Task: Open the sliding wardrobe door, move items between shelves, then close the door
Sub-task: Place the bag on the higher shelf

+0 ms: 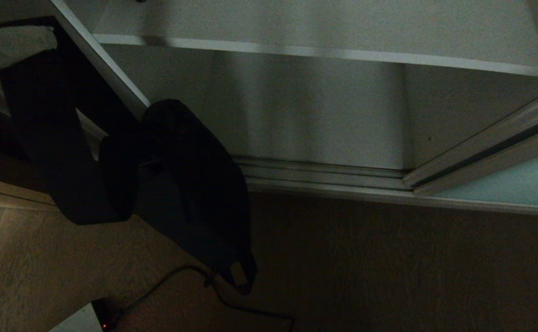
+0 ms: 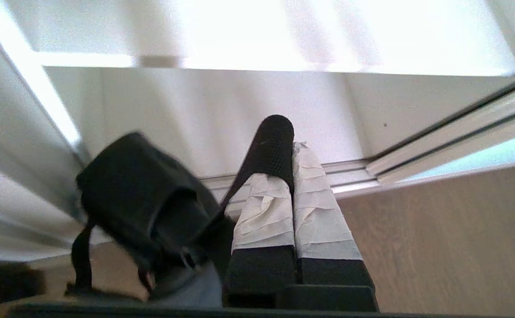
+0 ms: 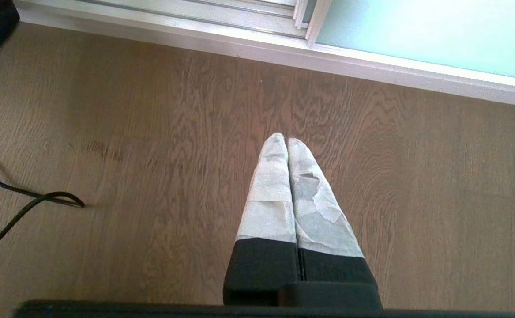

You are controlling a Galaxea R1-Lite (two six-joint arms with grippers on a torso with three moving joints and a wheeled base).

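The black fabric bundle (image 1: 195, 193) hangs in the air off my left arm (image 1: 79, 184), in front of the open wardrobe and above the floor. In the left wrist view my left gripper (image 2: 290, 145) is shut on one of its straps (image 2: 268, 145), which loops over a taped fingertip, and the bundle (image 2: 138, 194) dangles beside the fingers. A white-grey shelf (image 1: 319, 27) runs across above it. The sliding wardrobe door (image 1: 517, 184) stands slid to the right, with its teal glass (image 3: 416, 35) showing. My right gripper (image 3: 287, 140) is shut and empty over the wooden floor.
The door's floor track (image 1: 319, 173) runs along the wardrobe's foot. The wardrobe's side wall (image 1: 107, 69) is close on the left of the bundle. A black cable (image 1: 250, 309) lies on the wooden floor beside a white box (image 1: 82, 320).
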